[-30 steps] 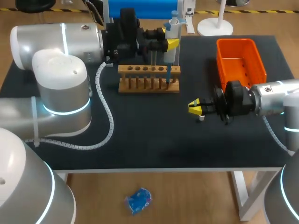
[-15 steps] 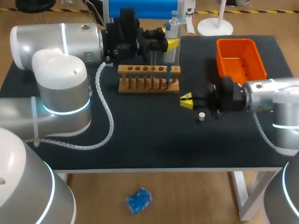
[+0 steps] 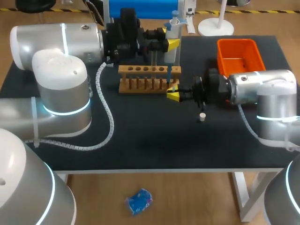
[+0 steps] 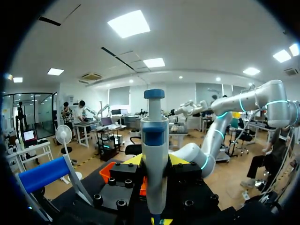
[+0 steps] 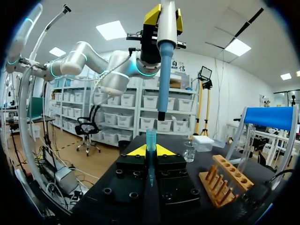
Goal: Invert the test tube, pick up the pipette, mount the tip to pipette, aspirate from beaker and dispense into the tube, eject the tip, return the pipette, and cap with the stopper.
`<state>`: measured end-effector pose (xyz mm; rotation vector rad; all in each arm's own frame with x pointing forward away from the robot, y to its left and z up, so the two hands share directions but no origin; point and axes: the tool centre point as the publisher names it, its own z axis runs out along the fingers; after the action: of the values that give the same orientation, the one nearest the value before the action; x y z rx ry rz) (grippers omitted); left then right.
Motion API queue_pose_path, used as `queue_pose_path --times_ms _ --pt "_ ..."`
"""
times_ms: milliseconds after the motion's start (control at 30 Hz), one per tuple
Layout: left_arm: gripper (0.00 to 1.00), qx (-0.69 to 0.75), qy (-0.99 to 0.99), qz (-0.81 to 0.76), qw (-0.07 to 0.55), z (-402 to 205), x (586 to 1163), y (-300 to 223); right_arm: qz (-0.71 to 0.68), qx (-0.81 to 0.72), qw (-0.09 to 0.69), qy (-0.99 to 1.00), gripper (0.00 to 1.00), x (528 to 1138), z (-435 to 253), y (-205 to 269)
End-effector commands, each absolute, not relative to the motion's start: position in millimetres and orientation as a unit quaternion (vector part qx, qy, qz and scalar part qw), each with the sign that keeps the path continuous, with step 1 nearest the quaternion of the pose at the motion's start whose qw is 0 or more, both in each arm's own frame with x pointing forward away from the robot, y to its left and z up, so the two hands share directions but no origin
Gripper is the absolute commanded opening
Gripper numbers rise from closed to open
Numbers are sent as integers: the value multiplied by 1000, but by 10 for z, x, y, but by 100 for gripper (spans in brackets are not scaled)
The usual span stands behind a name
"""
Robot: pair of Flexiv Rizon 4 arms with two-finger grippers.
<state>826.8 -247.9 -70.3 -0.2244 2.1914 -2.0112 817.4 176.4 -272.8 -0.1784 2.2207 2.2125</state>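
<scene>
Right jaws clamped on the blue tip (image 5: pixel 151 137), held upright just under the pipette (image 5: pixel 165 61); I judge this lines the tip up so the nozzle can press down into it. A gap shows between nozzle and tip, so mounting is not yet done. Left jaws clamped on the pipette body, vertical with the plunger up, above the right end of the wooden rack (image 3: pixel 149 79). Stopper (image 3: pixel 202 116) lies loose on the table (image 3: pixel 140 136) near the right arm, probably parked for capping. Beaker (image 5: pixel 189 151) stands ahead of the right jaws, near the rack. Count: one pipette, one tip, one stopper, one beaker, one rack, one orange bin (image 3: pixel 241 58).
</scene>
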Motion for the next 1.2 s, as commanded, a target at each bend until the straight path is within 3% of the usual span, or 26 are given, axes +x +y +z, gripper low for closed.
queue_pose_path --times_ms 33,1200 --pt "0 -74 732 -673 79 -702 8270 -2469 704 -62 -3 707 0 8226 -2741 1834" --pt "0 -74 732 -673 79 -702 8270 -2469 712 -82 4 698 0 8312 -2595 1943"
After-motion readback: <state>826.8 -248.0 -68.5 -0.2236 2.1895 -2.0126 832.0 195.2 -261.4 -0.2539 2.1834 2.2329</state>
